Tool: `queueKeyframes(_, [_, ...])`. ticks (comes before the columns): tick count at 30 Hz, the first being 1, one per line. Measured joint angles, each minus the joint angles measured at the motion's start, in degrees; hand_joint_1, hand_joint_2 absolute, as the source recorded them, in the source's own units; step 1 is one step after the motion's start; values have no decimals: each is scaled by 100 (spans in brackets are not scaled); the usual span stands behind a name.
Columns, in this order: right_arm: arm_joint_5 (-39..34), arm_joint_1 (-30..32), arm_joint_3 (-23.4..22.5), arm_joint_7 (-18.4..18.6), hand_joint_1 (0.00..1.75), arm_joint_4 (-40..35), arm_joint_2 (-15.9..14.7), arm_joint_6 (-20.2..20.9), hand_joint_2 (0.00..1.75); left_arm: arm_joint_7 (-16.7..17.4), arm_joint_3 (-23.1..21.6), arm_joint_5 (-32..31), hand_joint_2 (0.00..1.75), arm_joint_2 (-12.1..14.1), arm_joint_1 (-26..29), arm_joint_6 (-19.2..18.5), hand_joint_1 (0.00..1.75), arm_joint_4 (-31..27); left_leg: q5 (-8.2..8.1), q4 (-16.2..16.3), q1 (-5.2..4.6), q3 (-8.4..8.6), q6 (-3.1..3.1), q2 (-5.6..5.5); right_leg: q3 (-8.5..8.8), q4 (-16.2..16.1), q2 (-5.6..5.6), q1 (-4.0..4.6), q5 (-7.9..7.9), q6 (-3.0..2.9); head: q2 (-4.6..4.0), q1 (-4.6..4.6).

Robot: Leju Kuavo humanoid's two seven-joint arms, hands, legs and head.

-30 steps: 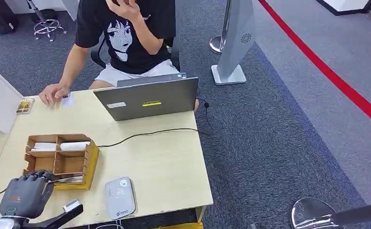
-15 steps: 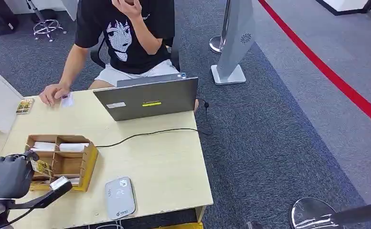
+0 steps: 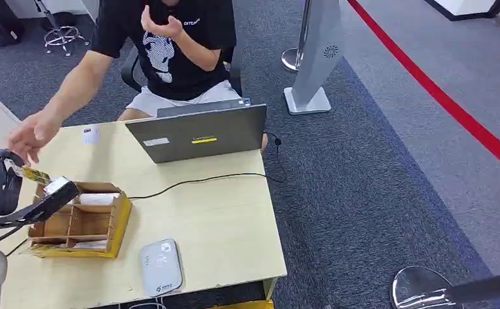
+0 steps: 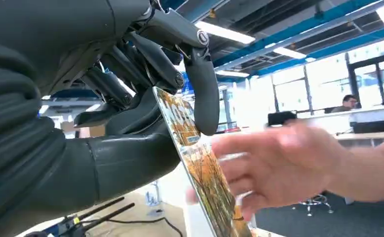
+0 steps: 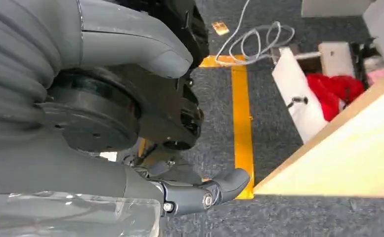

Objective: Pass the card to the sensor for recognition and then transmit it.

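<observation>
Left hand [image 4: 145,98]: I have the card [image 4: 199,168] pinched between thumb and fingers.
Person's hand [image 4: 278,168]: just beyond the card, reaching in.
Handover: I'd hold steady, loosening only once they grip.
Card reader [image 3: 161,265]: well below, on desk [image 3: 221,219].
Right hand [image 5: 130,148]: hanging, fingers apart, holding nothing.

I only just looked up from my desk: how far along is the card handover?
The card is out of the wooden organizer, pinched in the left hand. In hand now: a person's hand reaches for it. The frames don't show whether it passed the grey sensor. Left: releasing it.
</observation>
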Motion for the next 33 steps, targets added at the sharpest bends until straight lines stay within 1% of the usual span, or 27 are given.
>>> queueKeyframes(2, [-55,-2,-9,-20,0,15,11,-184,175,-11,42,0,175,-29,-9,31,175,52,0,0,0,-1,0,-1,0,0,0,0,0,0,0,2])
queueKeyframes(4, [-107,-4,-2,-46,0,50,13,-262,175,-78,83,50,175,-74,-8,63,175,76,0,0,0,-1,0,-1,-1,0,0,0,0,0,0,0])
queueKeyframes(6, [-105,-4,-2,-44,0,61,13,-258,175,-148,148,135,175,-133,-10,81,175,79,0,0,0,-1,0,-1,-1,0,-1,0,0,0,0,0])
queueKeyframes(11, [-105,-5,-2,-44,0,81,15,-251,175,-157,210,184,175,-234,-17,94,175,79,0,0,0,-1,0,-1,-1,0,-1,0,0,0,2,2])
queueKeyframes(19, [-105,-5,-2,-44,0,98,15,-251,175,-157,267,188,175,-308,-17,94,175,79,0,0,0,-1,0,-1,-1,0,-1,0,0,0,2,2])
queueKeyframes(20, [-105,-5,-2,-42,0,101,15,-251,175,-162,269,208,175,-317,-17,94,166,79,0,0,0,-1,0,-1,-1,0,-1,0,0,0,2,2])
queueKeyframes(21, [-105,-5,-2,-37,0,101,15,-251,175,-175,271,236,175,-324,-17,94,5,76,0,0,0,-1,0,-1,-1,0,-1,0,0,0,2,2])
queueKeyframes(22, [-105,-5,-2,-35,0,101,15,-251,175,-210,275,289,175,-334,-18,94,0,70,0,0,0,-1,0,-1,-1,0,-1,0,0,0,2,0])
queueKeyframes(24, [-118,-5,-2,-13,0,101,15,-251,175,-262,291,509,175,-387,-16,87,0,13,0,0,0,-2,0,-1,-1,0,-2,0,0,0,2,0])
queueKeyframes(26, [-217,-4,0,20,0,98,15,-264,175,-349,356,1105,175,-546,-10,-15,0,-133,0,0,-1,-3,0,-2,0,0,-4,-1,0,0,0,0])
queueKeyframes(28, [-332,-3,13,92,0,87,15,-286,175,-448,468,1846,175,-794,32,-79,0,-379,0,0,-1,-4,0,-2,1,0,-4,-1,0,0,0,2])
queueKeyframes(30, [-576,-1,83,269,0,61,15,-402,175,-617,577,2399,175,-1107,160,-17,0,-760,-1,0,-3,-5,1,1,0,0,1,-3,1,1,0,2])
queueKeyframes(32, [-1022,37,276,481,0,-26,17,-588,175,-886,680,2770,175,-1459,389,219,0,-1300,-3,0,-6,-3,2,6,0,-2,8,-6,1,1,0,0])
queueKeyframes(33, [-1264,89,438,590,0,-109,17,-685,175,-1087,706,2960,175,-1662,565,427,0,-1632,-4,0,-6,-5,3,6,1,-3,8,-6,-1,3,2,4])
